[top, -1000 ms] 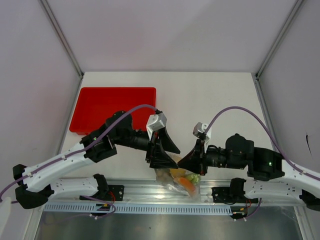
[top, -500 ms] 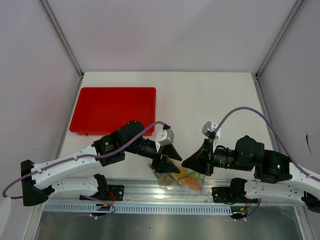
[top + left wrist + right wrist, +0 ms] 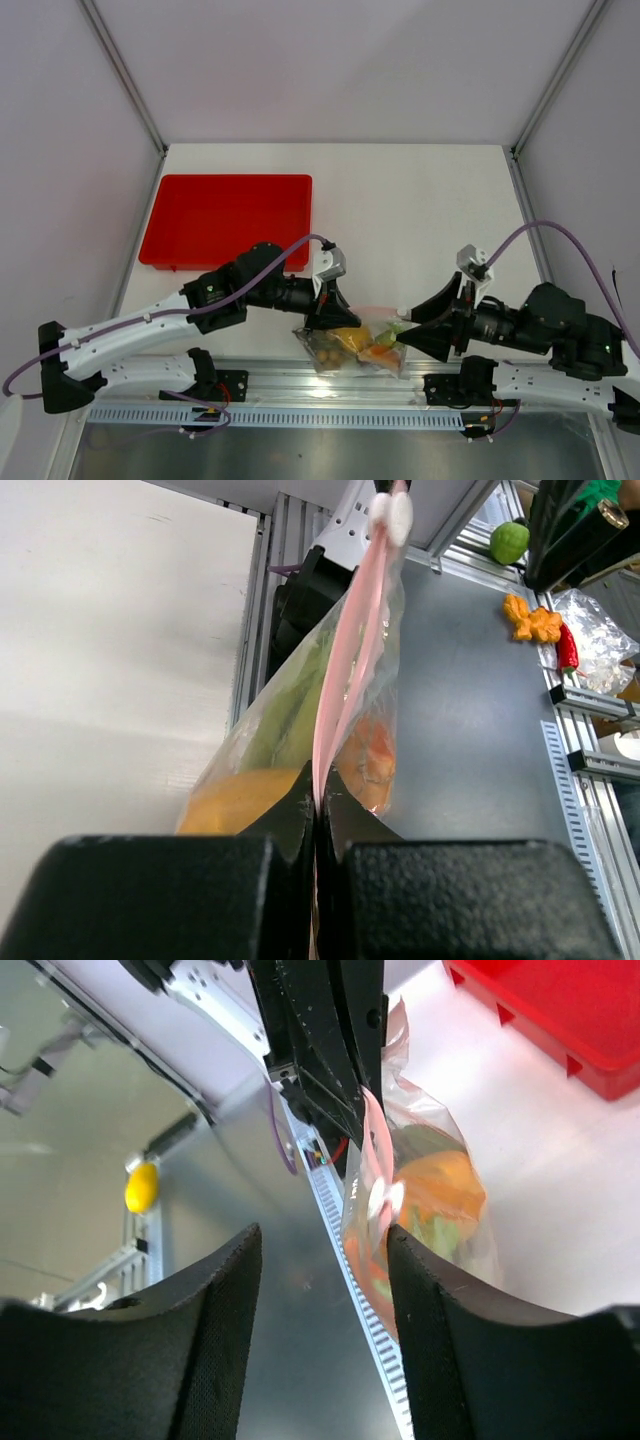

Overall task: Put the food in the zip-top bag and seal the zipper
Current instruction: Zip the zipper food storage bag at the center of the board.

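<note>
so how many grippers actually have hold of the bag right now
1. The left gripper is shut on the zipper near one end of the zip-top bag. The right gripper is open at the other end, gripping nothing.

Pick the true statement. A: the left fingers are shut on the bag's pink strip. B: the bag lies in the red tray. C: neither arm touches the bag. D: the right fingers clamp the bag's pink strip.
A: the left fingers meet on the zipper of the zip-top bag, while the right fingers stand apart, clamping nothing.
</note>
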